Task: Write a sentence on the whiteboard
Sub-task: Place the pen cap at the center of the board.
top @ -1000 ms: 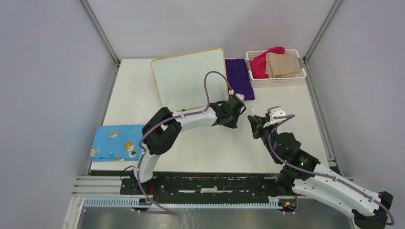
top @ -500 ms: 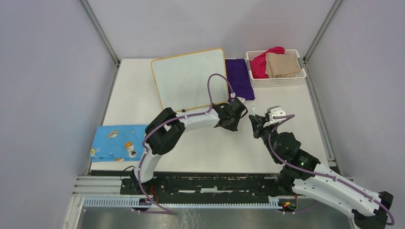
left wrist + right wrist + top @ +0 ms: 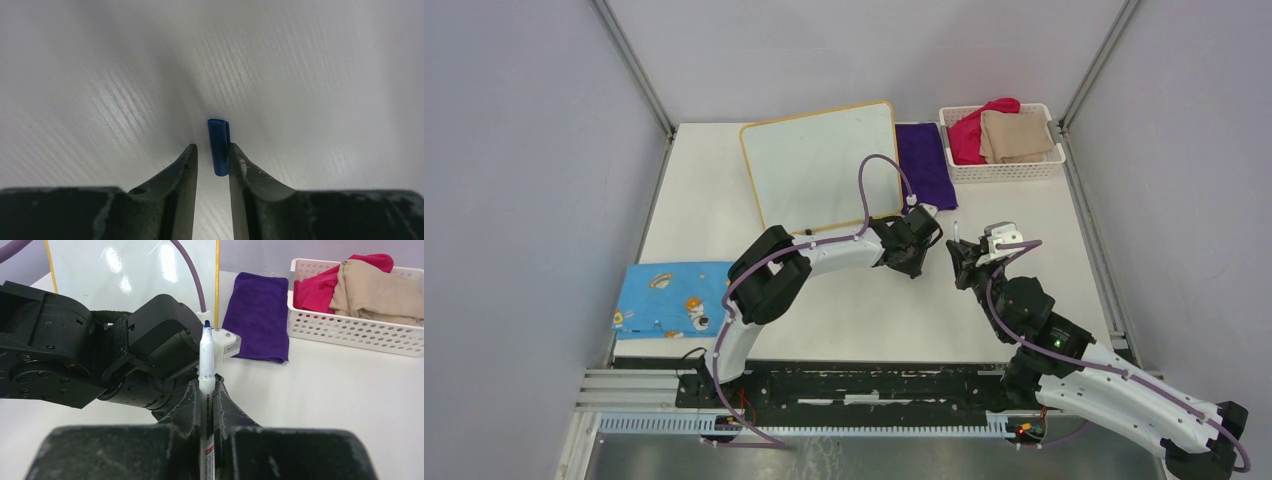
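Observation:
The whiteboard [image 3: 819, 165] lies at the back of the table, tan-framed and blank; no sentence shows on it. My right gripper [image 3: 206, 390] is shut on a white marker [image 3: 207, 360], uncapped, with its blue tip pointing up. In the top view the right gripper [image 3: 957, 262] sits just right of my left gripper [image 3: 917, 258]. The left gripper [image 3: 212, 155] points down at the table with its jaws parted. A blue marker cap [image 3: 218, 147] lies between them against the right finger, with a gap on its left side.
A purple cloth [image 3: 924, 163] lies right of the board. A white basket [image 3: 1001, 170] with red and tan cloths stands at the back right. A blue patterned booklet [image 3: 669, 298] lies at the front left edge.
The left wrist shifted slightly toward the front right early in the second, then held. The right arm and its marker stayed put.

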`<state>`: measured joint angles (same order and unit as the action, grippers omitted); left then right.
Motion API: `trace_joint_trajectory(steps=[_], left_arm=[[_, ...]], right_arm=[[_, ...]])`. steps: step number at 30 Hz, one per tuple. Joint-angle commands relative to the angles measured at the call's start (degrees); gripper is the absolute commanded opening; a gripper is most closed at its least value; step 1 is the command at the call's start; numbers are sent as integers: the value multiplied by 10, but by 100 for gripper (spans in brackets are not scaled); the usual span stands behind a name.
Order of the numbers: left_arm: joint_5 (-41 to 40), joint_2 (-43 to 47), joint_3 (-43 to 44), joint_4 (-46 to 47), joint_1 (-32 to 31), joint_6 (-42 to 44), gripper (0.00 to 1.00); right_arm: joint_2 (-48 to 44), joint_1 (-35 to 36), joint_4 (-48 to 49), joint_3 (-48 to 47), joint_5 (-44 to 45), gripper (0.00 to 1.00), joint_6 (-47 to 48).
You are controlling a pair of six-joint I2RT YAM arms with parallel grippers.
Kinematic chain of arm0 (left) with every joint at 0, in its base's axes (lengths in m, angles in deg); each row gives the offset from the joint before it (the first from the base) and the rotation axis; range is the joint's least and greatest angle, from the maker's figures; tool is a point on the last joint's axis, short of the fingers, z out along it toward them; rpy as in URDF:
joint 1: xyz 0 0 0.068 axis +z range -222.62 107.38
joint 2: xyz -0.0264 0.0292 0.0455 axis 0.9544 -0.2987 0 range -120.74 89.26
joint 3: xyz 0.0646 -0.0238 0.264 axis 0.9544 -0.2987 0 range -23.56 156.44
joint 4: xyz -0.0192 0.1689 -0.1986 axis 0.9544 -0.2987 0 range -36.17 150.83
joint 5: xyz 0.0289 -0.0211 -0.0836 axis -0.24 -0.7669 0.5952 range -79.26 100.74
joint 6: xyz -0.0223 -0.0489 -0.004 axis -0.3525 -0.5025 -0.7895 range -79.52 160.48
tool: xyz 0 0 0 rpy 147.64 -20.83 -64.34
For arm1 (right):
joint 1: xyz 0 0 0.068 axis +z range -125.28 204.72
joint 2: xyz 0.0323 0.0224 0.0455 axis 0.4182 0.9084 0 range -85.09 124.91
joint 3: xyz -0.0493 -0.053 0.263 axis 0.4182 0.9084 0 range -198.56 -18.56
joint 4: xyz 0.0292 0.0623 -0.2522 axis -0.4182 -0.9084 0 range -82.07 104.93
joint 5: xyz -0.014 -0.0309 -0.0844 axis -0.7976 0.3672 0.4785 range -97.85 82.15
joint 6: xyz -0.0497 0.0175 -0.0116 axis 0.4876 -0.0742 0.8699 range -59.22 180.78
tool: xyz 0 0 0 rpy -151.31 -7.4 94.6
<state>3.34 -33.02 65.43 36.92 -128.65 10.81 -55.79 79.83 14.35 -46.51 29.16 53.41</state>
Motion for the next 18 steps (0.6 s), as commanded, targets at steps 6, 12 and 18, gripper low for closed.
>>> trace_joint_trajectory(steps=[6,12,18], left_arm=[[-20,8,13,-3,-5,4,39],[-21,38,5,8,-5,-4,45],[-15,82,-2,23,-5,-12,55]], right_arm=[[-2,0,-9,-24,17,0,-2],[1,0,-10,-28,13,0,-4],[3,1,-15,-37,10,0,-6]])
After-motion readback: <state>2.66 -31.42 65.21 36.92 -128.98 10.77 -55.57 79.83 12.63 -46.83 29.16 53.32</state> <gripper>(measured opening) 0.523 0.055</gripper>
